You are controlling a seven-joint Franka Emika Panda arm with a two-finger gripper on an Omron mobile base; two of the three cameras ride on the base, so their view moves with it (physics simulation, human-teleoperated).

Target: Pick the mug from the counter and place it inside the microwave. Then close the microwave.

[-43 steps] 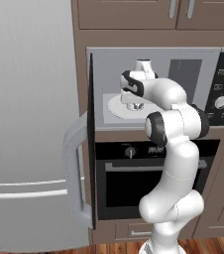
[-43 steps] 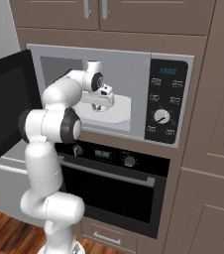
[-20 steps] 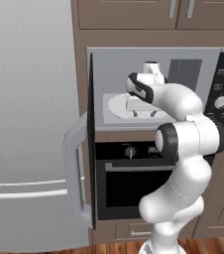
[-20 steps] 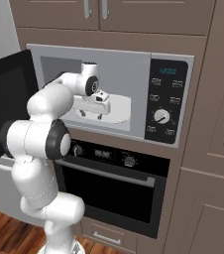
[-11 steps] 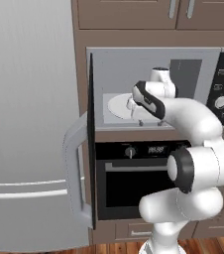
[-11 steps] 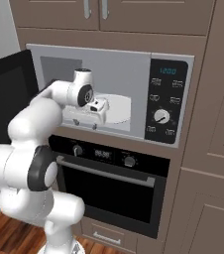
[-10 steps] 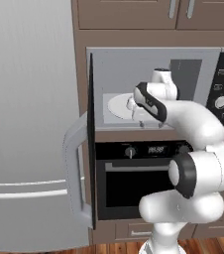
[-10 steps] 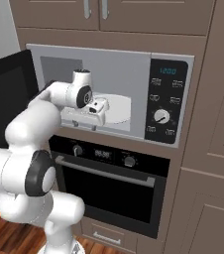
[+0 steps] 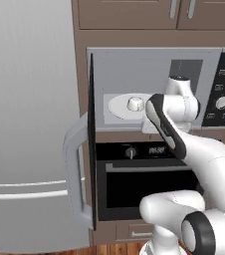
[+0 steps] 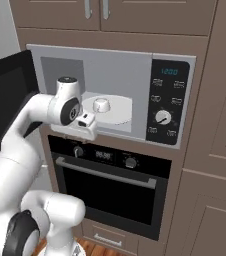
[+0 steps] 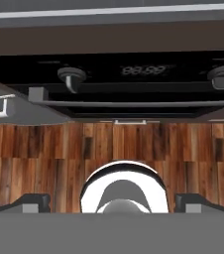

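Wooden floor [image 11: 44, 149] under open tool [image 11: 111, 201]

The squat white mug [image 10: 101, 104] sits upright on the open microwave [image 10: 172, 70]'s white turntable [image 10: 120, 111].

Even, flat rendered light with no clear source — bright on the fridge front [image 9: 30, 99] and the white arm [image 10: 15, 145], no glare. The microwave [image 10: 110, 95] cavity is softly grey, shadowed only faintly. All views are coarse and slightly soft; the wood floor [image 11: 44, 149] looks blurred, the oven door [image 10: 110, 195] dark.
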